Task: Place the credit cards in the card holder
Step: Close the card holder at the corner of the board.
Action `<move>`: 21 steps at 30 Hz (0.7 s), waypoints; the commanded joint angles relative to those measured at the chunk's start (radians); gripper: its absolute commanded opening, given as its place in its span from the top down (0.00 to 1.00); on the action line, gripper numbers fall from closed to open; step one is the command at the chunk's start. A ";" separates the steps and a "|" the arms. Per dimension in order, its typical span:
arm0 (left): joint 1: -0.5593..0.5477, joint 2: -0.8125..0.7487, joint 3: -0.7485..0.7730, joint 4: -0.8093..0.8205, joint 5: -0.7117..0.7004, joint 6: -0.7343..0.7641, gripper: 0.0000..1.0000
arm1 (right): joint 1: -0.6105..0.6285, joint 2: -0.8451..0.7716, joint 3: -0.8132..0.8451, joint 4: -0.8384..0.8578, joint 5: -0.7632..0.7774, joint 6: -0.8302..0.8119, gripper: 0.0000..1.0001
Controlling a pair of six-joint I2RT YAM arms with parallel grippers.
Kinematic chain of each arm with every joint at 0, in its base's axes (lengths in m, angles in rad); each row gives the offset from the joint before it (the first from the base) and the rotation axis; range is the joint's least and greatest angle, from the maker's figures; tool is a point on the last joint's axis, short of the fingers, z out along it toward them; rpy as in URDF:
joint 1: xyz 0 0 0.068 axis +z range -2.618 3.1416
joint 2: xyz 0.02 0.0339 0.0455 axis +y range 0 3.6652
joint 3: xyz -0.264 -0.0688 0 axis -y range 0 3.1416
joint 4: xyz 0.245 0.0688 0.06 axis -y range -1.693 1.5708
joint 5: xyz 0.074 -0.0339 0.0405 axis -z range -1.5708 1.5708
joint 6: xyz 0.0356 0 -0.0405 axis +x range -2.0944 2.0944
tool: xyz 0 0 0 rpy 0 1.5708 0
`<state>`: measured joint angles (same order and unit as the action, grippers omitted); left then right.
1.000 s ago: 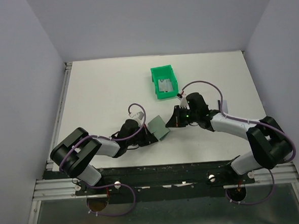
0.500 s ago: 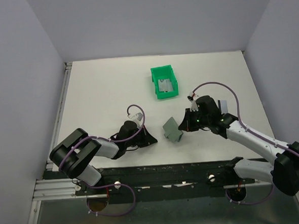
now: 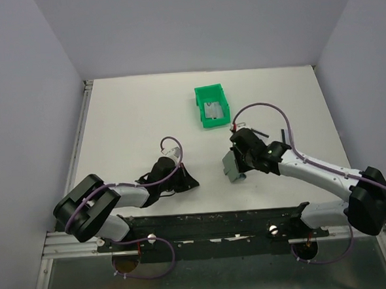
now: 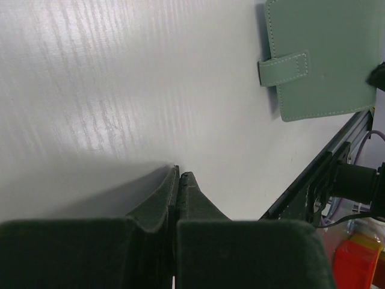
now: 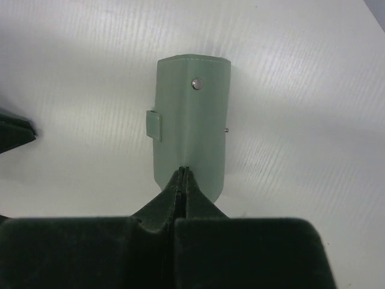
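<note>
Top external: credit cards (image 3: 212, 108) lie on table at right, none loaded yet. Card holder (image 3: 231, 169) is held folded shut above table (image 3: 132, 122). Right gripper (image 5: 183, 171) closed, tips gripping its near edge. Left gripper (image 4: 178, 176) closed, empty. Opening and loading remain.
</note>
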<state>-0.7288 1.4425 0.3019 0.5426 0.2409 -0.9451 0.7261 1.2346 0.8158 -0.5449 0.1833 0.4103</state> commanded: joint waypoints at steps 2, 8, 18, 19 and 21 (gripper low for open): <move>-0.007 -0.063 -0.015 -0.156 -0.071 0.037 1.00 | 0.145 0.112 0.100 -0.099 0.231 0.021 1.00; -0.006 -0.122 -0.046 -0.184 -0.104 0.016 1.00 | 0.275 0.218 0.169 -0.070 0.202 0.047 1.00; -0.006 -0.084 -0.087 -0.113 -0.098 -0.020 1.00 | 0.426 0.276 0.223 0.104 0.062 0.079 1.00; -0.006 -0.071 -0.087 -0.101 -0.092 -0.023 1.00 | 0.426 0.266 0.220 0.127 0.050 0.087 1.00; -0.006 -0.054 -0.087 -0.076 -0.083 -0.027 1.00 | 0.429 0.246 0.209 0.164 0.021 0.091 1.00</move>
<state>-0.7288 1.3354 0.2447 0.4835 0.1711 -0.9695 1.1435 1.5219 1.0183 -0.5014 0.2779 0.4694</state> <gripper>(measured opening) 0.021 0.010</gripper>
